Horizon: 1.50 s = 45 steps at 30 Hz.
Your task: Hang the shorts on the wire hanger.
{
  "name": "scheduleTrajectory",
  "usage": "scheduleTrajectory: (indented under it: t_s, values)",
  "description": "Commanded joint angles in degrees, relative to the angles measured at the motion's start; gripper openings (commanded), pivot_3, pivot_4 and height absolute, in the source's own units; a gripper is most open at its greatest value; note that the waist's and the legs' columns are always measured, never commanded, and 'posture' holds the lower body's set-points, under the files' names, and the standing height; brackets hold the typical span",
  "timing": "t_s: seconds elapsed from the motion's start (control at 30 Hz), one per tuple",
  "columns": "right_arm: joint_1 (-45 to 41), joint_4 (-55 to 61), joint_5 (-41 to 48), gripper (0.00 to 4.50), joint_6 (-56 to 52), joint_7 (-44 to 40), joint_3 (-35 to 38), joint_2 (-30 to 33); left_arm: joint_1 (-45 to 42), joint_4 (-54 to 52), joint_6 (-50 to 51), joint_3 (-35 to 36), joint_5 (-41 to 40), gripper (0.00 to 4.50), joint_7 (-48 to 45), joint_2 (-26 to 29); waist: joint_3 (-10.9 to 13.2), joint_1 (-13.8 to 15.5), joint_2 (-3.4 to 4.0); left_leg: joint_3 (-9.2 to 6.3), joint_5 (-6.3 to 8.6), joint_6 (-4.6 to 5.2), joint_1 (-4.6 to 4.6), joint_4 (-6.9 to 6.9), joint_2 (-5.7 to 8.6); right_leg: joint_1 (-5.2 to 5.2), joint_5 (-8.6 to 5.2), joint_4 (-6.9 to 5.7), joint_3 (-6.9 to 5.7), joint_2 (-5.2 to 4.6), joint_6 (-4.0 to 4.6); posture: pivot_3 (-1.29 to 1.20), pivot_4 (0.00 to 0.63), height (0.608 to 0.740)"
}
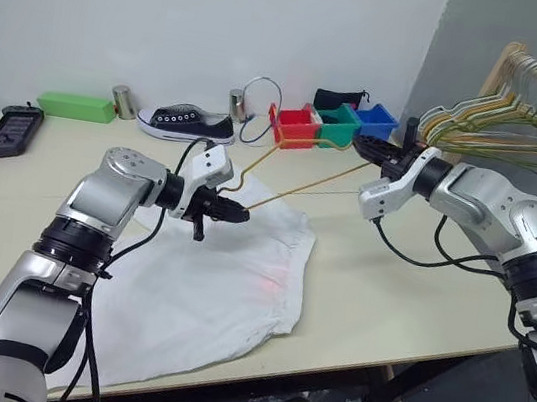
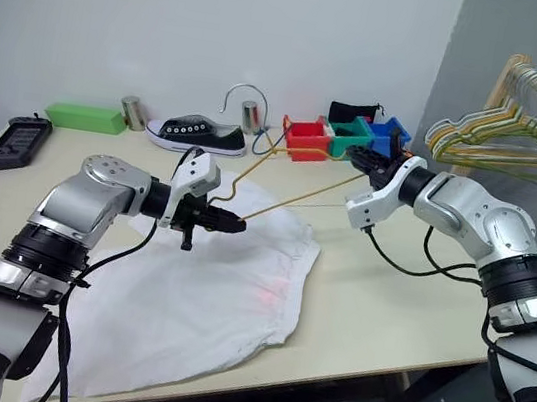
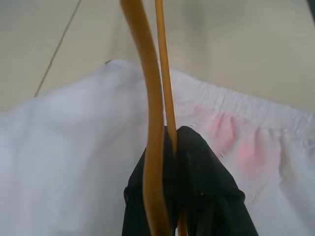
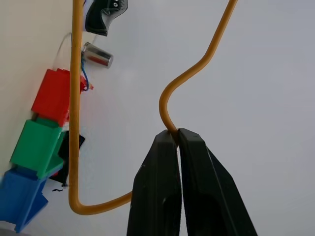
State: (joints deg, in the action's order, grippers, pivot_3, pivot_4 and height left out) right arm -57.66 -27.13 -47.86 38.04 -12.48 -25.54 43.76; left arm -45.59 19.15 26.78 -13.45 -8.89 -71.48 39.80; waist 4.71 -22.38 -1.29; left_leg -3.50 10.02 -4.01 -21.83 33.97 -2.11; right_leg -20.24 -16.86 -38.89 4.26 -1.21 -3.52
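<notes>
The white shorts (image 1: 207, 273) lie flat and wrinkled on the table, with a faint red-pink mark near the right edge. The yellow-orange wire hanger (image 1: 301, 186) is held in the air above their far edge. My left gripper (image 1: 236, 213) is shut on one end of the hanger, just above the waistband (image 3: 246, 105). In the left wrist view the fingers (image 3: 202, 167) clamp the wire (image 3: 150, 98). My right gripper (image 1: 366, 145) is shut on the hanger's other end, and its tips (image 4: 176, 133) pinch a bend in the wire (image 4: 74, 98).
At the back of the table stand red, green and blue bins (image 1: 330, 124), a black sneaker (image 1: 187, 123), two metal cans (image 1: 122, 100), a green box (image 1: 77, 106) and a black handset (image 1: 11, 130). A wooden rack with a bunch of hangers (image 1: 507, 126) stands at the right.
</notes>
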Motion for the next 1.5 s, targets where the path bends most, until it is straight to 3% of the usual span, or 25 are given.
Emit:
scheduleTrajectory:
  t_s: [0.03,0.17,0.27,0.47,0.67,0.87,1.07,1.23,1.5]
  values:
    - [1.5,3.2,10.2,1.26,-2.9,-11.0,2.7,-0.4,-2.1,2.3,-7.5,-0.7,5.1,0.0,5.2,-0.7,0.0,0.0,0.0,0.0,0.0,0.0,-0.01,0.0,0.0,0.0,0.0,0.0,0.0,0.0,0.0,-0.29,0.002,0.74]
    - [6.0,10.0,24.5,2.08,-9.0,-24.1,5.0,-0.6,-2.7,7.6,-16.1,-2.2,12.4,0.0,12.4,-0.4,0.0,-0.1,-0.04,-0.01,0.0,0.0,-0.01,0.03,0.01,0.02,0.0,0.0,0.0,0.0,-0.01,-0.29,0.006,0.74]
    - [10.4,16.4,35.3,2.71,-21.4,-34.0,7.4,-1.5,-3.1,11.1,-22.3,-2.6,16.7,0.0,18.0,-0.3,0.0,-0.3,-0.04,-0.05,0.0,0.0,-0.01,0.03,0.01,0.02,0.0,0.0,-0.02,0.01,-0.02,-0.29,0.01,0.74]
    - [10.4,20.0,37.3,4.14,-37.5,-36.1,10.0,-4.5,-4.0,11.0,-33.6,-3.6,23.6,0.0,24.9,0.1,0.0,0.0,-0.09,-0.08,0.0,0.0,-0.05,0.06,0.01,0.0,0.02,0.0,-0.06,-0.01,-0.06,-0.29,0.013,0.74]
    - [8.5,17.5,33.7,4.14,-41.9,-35.4,8.3,-6.8,-3.5,4.3,-37.7,-3.7,28.0,0.0,28.1,-0.3,0.0,0.1,-0.09,-0.08,0.0,-0.01,-0.11,0.03,0.01,-0.06,0.01,0.0,-0.09,-0.01,-0.05,-0.28,0.011,0.74]
    - [6.1,5.4,26.6,4.14,-39.6,-30.3,5.7,-7.7,-1.8,-2.4,-39.0,-5.2,32.2,0.0,29.0,-0.7,0.0,0.4,-0.09,-0.05,0.01,-0.01,-0.14,0.03,0.03,-0.06,-0.01,0.01,-0.08,-0.03,-0.09,-0.26,0.0,0.74]
    - [4.1,1.1,24.4,4.14,-38.2,-29.7,5.2,-7.7,-1.2,-4.1,-38.9,-5.0,33.9,0.0,29.2,-0.7,0.0,0.2,-0.08,-0.06,0.0,0.0,-0.12,0.03,0.05,-0.08,-0.01,-0.04,-0.06,-0.03,-0.09,-0.25,0.0,0.74]
    - [4.7,3.5,25.4,3.18,-38.7,-32.5,6.0,-7.9,-1.0,-4.0,-38.5,-4.4,35.1,0.0,29.7,-0.4,0.0,0.4,-0.08,-0.07,0.0,0.0,-0.13,0.04,0.05,-0.07,-0.01,-0.03,-0.07,-0.03,-0.09,-0.24,0.0,0.74]
    - [4.6,3.2,24.5,1.0,-38.1,-32.7,5.9,-8.2,-1.8,-3.0,-39.1,-4.9,36.1,0.0,29.8,-0.3,0.0,0.5,-0.08,-0.11,0.0,0.0,-0.13,0.04,0.09,-0.06,-0.01,-0.03,-0.08,-0.05,-0.09,-0.25,0.0,0.74]
